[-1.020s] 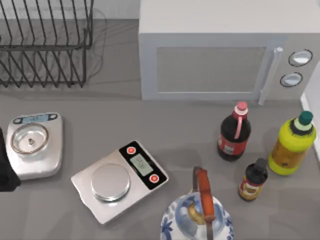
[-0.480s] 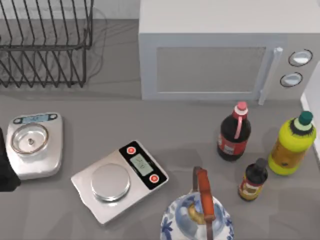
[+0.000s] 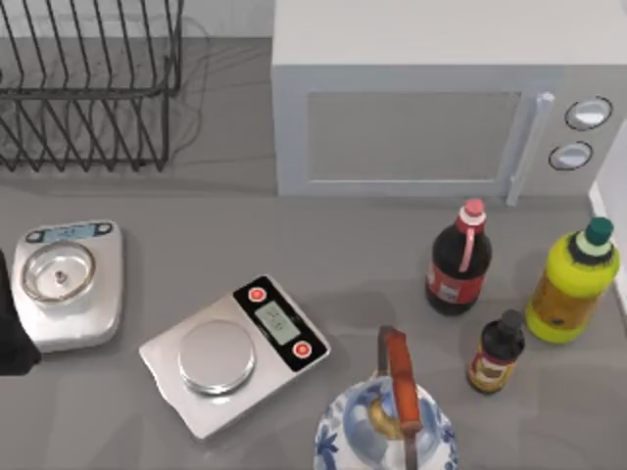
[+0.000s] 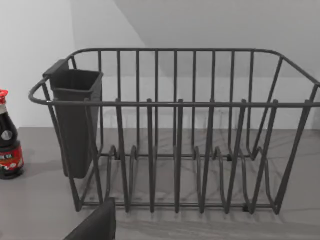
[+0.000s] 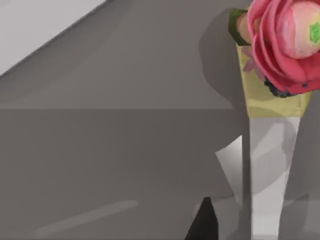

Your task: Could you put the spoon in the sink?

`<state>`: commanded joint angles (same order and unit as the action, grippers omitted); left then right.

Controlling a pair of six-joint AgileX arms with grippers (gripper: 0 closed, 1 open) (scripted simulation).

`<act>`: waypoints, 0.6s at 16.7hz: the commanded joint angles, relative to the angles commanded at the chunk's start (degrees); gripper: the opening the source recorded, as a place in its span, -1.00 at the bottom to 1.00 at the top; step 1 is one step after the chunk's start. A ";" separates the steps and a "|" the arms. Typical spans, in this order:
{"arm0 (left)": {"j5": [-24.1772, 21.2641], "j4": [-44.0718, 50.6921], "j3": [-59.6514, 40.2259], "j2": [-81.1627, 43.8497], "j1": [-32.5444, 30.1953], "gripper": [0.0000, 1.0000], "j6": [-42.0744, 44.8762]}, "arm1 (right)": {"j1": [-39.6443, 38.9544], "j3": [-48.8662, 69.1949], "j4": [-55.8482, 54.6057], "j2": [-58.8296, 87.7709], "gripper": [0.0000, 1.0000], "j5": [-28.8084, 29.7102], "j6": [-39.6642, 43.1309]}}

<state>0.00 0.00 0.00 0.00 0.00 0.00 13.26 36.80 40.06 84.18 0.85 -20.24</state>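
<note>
I am looking down at a gray table [image 3: 372, 245]. A wire dish rack [image 3: 88, 88] is sitting in the upper left of the top view. In the left wrist view a dark cup holder [image 4: 77, 120] is hanging on one end of the rack, and I cannot tell what is inside it. I am seeing straight through the rack's bars to the table.

A white microwave [image 3: 421, 108] is standing at the upper right with its door shut. A small scale [image 3: 64, 279] with a round metal dish on it is lying at the left. A flat scale [image 3: 235, 348] is lying near the middle, lower down. A blue and white kettle [image 3: 387, 431] with a brown handle is sitting at the bottom edge, just right of the flat scale.

Three bottles are standing upright at the right, caps on: a dark bottle [image 3: 458, 264] with a pink cap, a yellow bottle [image 3: 571, 284] with a green cap, and a little dark bottle [image 3: 495, 352] between them and lower.

In the right wrist view a clear vase [image 5: 267, 165] is holding a pink flower [image 5: 287, 45].

My left arm [image 3: 12, 333] is waiting at the left edge, beside the small scale. A bit of the left claw [image 4: 97, 225] is pointing toward the rack, touching nothing. A tip of the right claw [image 5: 204, 222] is near the vase. I cannot tell if either claw is apart or together.

I cannot tell where the spoon is lying.
</note>
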 joint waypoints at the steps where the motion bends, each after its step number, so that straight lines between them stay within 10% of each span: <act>1: 0.00 0.00 0.00 0.00 0.00 1.00 0.00 | -0.02 1.41 1.98 -0.72 -1.00 0.00 0.07; 10: 0.00 0.00 0.00 0.00 0.00 1.00 0.00 | 0.22 14.68 24.32 -9.25 -1.00 0.01 0.45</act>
<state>0.00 0.00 0.00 0.00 0.00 0.00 13.48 51.48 64.38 74.93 0.86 -19.79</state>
